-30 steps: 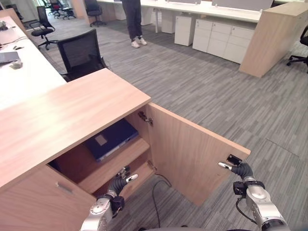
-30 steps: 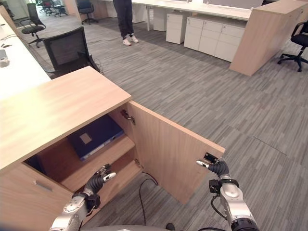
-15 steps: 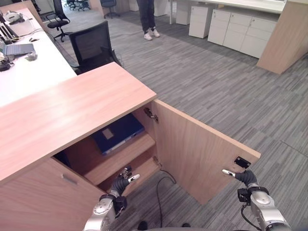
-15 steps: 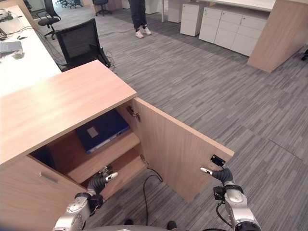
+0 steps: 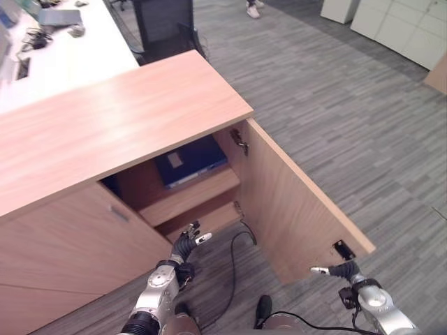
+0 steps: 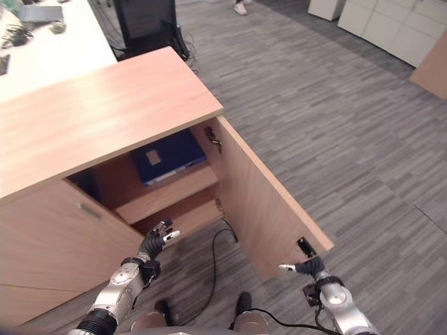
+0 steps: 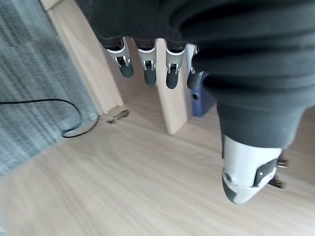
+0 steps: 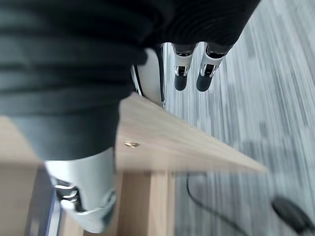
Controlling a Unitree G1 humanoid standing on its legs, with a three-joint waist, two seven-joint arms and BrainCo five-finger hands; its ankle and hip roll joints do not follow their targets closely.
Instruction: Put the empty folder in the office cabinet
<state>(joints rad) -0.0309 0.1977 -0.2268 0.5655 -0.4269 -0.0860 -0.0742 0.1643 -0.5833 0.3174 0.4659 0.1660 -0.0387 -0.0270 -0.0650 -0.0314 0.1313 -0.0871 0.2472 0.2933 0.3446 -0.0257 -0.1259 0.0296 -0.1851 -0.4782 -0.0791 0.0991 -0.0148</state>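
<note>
A dark blue folder [image 5: 190, 160] with a white label lies flat on the upper shelf inside the wooden office cabinet [image 5: 119, 118]. It also shows as a blue edge behind the shelf in the left wrist view [image 7: 199, 101]. The cabinet's right door [image 5: 293, 209] stands wide open. My left hand [image 5: 187, 244] hangs in front of the lower shelf, open and holding nothing, its fingers [image 7: 147, 66] straight. My right hand [image 5: 335, 270] is at the door's outer top corner, open, with its fingers [image 8: 192, 73] past the door's edge [image 8: 172, 147].
The cabinet's left door [image 5: 70, 258] is closed. Behind the cabinet stands a white desk [image 5: 77, 59] with small devices on it, and a black office chair [image 5: 164, 24]. A person's shoes [image 5: 255, 8] show far back. White drawer units [image 5: 412, 35] stand at the back right across grey carpet.
The camera has moved and now looks down more steeply on the cabinet. Both hands keep their places by the shelf and the door corner. The folder has not moved.
</note>
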